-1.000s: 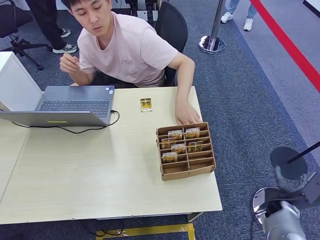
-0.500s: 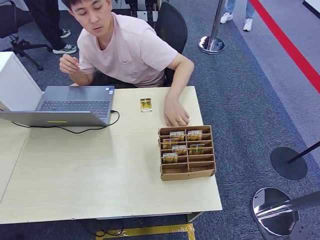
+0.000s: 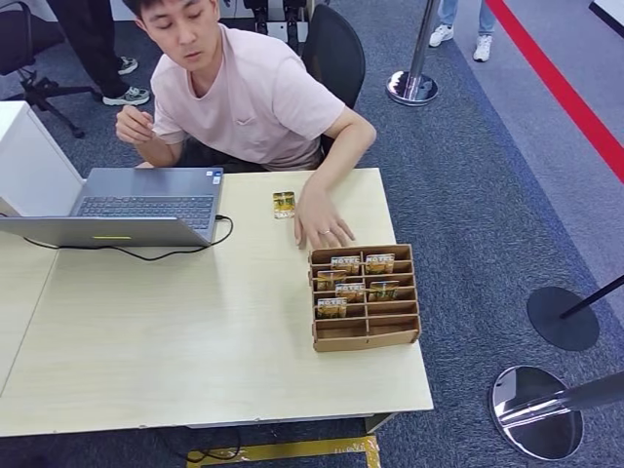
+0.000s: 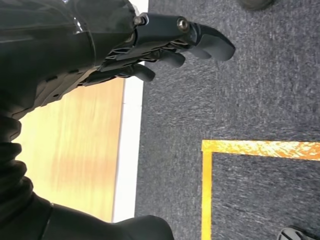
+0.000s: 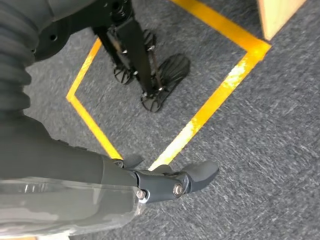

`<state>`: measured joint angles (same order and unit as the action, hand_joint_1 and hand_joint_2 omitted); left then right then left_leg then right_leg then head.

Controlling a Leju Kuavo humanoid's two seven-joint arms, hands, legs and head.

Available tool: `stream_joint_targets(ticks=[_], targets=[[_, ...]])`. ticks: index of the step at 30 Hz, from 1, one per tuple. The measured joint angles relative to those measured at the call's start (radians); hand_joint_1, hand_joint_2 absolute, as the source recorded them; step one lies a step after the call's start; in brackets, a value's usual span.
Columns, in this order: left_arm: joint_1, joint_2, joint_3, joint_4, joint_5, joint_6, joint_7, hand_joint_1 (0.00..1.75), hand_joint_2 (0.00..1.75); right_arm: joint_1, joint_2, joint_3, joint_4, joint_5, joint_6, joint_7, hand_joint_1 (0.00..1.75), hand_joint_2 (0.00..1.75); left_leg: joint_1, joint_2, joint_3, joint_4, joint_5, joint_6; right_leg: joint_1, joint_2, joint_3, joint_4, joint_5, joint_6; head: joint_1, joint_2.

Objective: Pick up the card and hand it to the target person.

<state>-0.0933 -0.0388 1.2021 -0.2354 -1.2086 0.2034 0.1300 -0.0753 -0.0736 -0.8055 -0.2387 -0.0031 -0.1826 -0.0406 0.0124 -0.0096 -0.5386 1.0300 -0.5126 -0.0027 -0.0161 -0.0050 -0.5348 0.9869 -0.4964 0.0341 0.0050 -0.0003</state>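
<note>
So your table (image 3: 184,331) is pretty busy on the far side. There's a person (image 3: 250,93) in a pink shirt leaning over it from a black chair (image 3: 340,44), with one hand (image 3: 318,216) flat on the tabletop, right between a loose card (image 3: 284,204) and the rack (image 3: 364,296). That hand sits just beside the card and nearly touches the rack's far edge, so it's kind of in the way of both. An open laptop (image 3: 143,205) sits over on the left with a black cable (image 3: 147,253) trailing out in front of it.

The rack is a brown slotted cardboard thing near the table's right edge. You've got six cards standing in the far slots, near slots bare (the print on the cards is too small to read).

Off the table on the right you can see stanchion bases (image 3: 537,409) on the carpet and a red floor stripe (image 3: 559,88).

Your left hand (image 4: 166,47) hangs over the carpet next to yellow floor tape (image 4: 260,149), fingers loosely extended, holding nothing. Your right hand (image 5: 166,182) is over the carpet too, nothing in it, but most of the fingers are hidden, so I can't tell how they're set.
</note>
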Motion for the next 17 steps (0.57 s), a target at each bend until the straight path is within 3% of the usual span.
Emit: stream_joint_targets(ticks=[2, 10, 14, 17], targets=[[0.005, 0.0, -0.026, 0.0, 0.029, -0.001, -0.003, 0.0, 0.0, 0.008, 0.004, 0.031, 0.001, 0.004, 0.006, 0.002, 0.0, 1.75, 0.0, 0.0, 0.0, 0.0, 0.0, 0.0, 0.0, 0.0, 0.0, 0.0, 0.0, 0.0, 0.0, 0.0], [0.036, 0.007, -0.183, -0.002, 0.22, -0.027, -0.024, 0.0, 0.0, 0.041, 0.014, 0.154, 0.0, 0.006, 0.034, 0.01, 0.0, 1.75, 0.0, 0.001, 0.0, 0.0, 0.0, 0.0, 0.0, 0.0, 0.0, 0.0, 0.0, 0.0, 0.0, 0.0], [0.054, 0.009, -0.275, -0.008, 0.32, -0.044, -0.035, 0.0, 0.0, 0.058, 0.018, 0.217, -0.001, 0.006, 0.049, 0.011, 0.0, 0.0, 0.0, 0.002, 0.0, 0.0, 0.0, 0.0, 0.0, 0.0, 0.0, 0.0, 0.0, 0.0, 0.0, 0.0], [0.065, 0.012, -0.337, -0.015, 0.384, -0.055, -0.042, 0.0, 0.0, 0.069, 0.021, 0.256, -0.006, 0.006, 0.059, 0.013, 0.0, 0.0, 0.0, 0.002, 0.0, 0.0, 0.0, 0.0, 0.0, 0.0, 0.0, 0.0, 0.0, 0.0, 0.0, 0.0]])
